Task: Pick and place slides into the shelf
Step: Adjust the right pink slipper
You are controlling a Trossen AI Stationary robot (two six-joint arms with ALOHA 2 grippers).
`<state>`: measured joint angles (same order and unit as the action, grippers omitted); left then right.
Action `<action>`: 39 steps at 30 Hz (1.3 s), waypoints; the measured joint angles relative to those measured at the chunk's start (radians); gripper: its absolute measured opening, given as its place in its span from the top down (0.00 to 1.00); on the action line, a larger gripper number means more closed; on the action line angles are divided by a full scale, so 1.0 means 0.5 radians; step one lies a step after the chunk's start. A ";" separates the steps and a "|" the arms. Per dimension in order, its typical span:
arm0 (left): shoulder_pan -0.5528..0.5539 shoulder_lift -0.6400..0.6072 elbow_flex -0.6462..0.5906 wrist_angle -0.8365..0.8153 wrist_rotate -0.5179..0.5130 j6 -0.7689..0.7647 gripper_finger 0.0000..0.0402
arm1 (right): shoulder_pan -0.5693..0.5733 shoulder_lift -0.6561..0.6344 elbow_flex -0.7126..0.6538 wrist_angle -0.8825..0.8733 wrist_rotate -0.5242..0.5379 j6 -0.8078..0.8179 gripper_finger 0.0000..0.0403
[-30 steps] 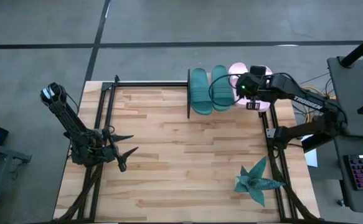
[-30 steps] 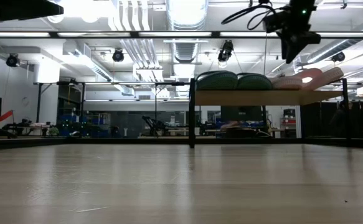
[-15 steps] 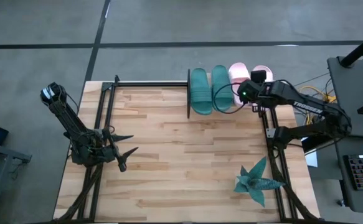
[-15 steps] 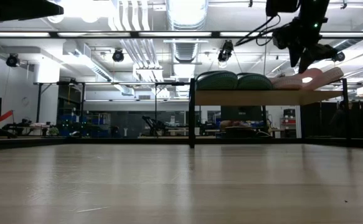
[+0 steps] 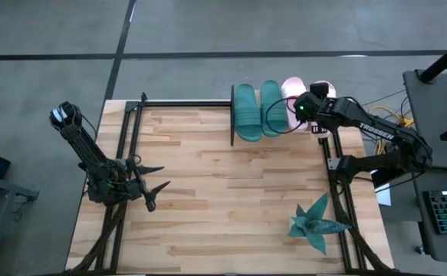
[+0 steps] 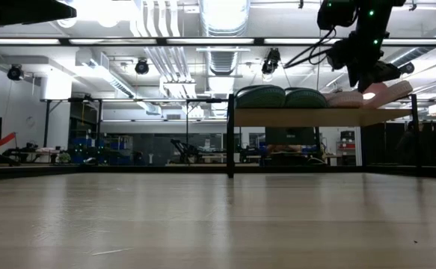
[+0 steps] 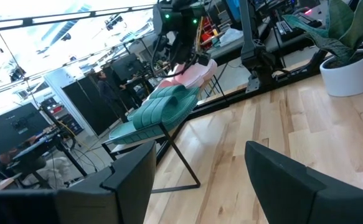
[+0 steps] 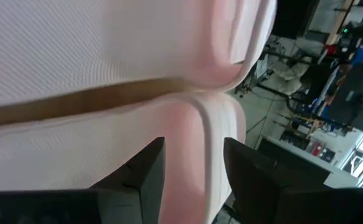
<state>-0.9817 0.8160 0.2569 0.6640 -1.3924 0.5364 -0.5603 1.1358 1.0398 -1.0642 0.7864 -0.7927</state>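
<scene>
The shelf (image 6: 300,117) stands at the table's far edge and carries all four slides side by side. Two teal slides (image 5: 258,110) lie on its left half, two pink slides (image 5: 292,90) on its right. In the low view the rightmost pink slide (image 6: 387,91) tilts, with one end raised. My right gripper (image 6: 366,73) hangs open just above the pink slides, and its wrist view is filled with them (image 8: 137,56). My left gripper (image 5: 158,186) rests open near the table's left edge, far from the shelf. My right gripper comes at the pink pair from above, and its open fingers (image 8: 134,180) stand on either side of a pink slide's rounded edge (image 8: 201,130). Whether the fingers touch that edge I cannot tell.
A teal spiky plant (image 5: 315,222) stands near the table's right near corner. Black frame rails (image 5: 127,138) run along the table's left and right sides. Bare wood (image 5: 223,199) lies between the two arms and in front of the shelf.
My right gripper has shifted a little toward the table's right edge and sunk lower over the pink slides. The slides on the shelf have kept their places.
</scene>
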 joint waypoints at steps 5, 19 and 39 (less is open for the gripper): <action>0.000 0.000 0.000 0.000 0.000 0.002 0.43 | -0.070 0.001 -0.052 0.098 0.001 0.006 0.64; 0.000 0.000 0.000 0.000 0.000 0.004 0.43 | -0.112 -0.005 -0.099 0.229 0.009 -0.063 0.92; 0.000 0.000 -0.001 0.000 0.000 0.005 0.43 | -0.112 -0.399 -0.177 0.367 -0.262 -0.024 0.98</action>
<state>-0.9818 0.8158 0.2566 0.6640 -1.3925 0.5388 -0.6165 0.9362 0.9511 -0.8806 0.6554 -0.8047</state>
